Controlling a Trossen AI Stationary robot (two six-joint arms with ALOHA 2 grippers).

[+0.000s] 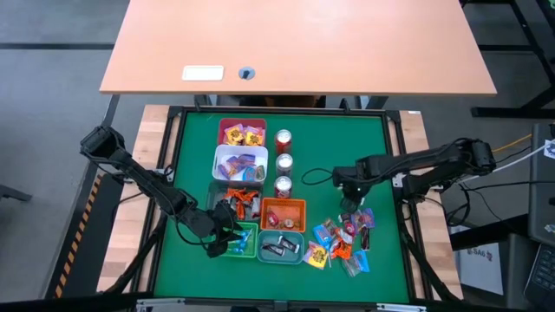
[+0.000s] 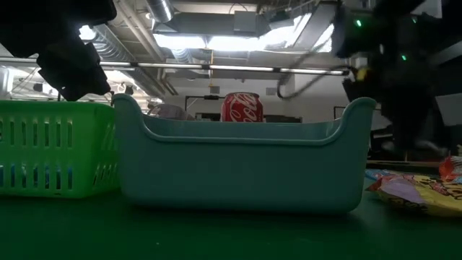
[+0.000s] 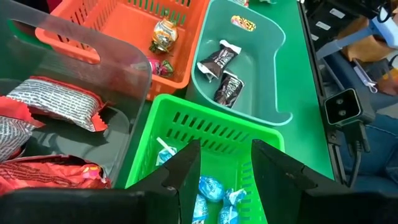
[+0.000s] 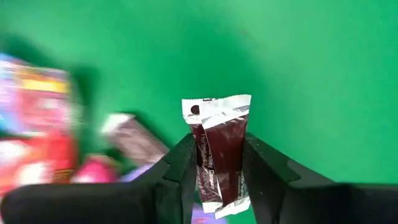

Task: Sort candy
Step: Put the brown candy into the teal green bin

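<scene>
**Spotter:** Where's your right gripper (image 4: 216, 171) now?

**Me:** I've got it up over the green mat (image 1: 373, 147), just beside the loose candy pile (image 1: 342, 241), on the side of the pile toward the three cans (image 1: 284, 163). Its fingers are pinching a dark brown wrapped candy (image 4: 219, 152), which stands upright between them with its white crimped end poking out.

**Spotter:** And the left?

**Me:** My left gripper (image 3: 224, 168) hangs above the green basket (image 3: 205, 124), fingers spread, nothing between them. Blue lollipops (image 3: 208, 190) lie in that basket. Right beside it, the teal bin (image 3: 273, 68) has dark wrapped sweets (image 3: 225, 87) inside, and the orange basket (image 3: 134, 28) next to that has a gold-wrapped piece (image 3: 165, 34).
</scene>
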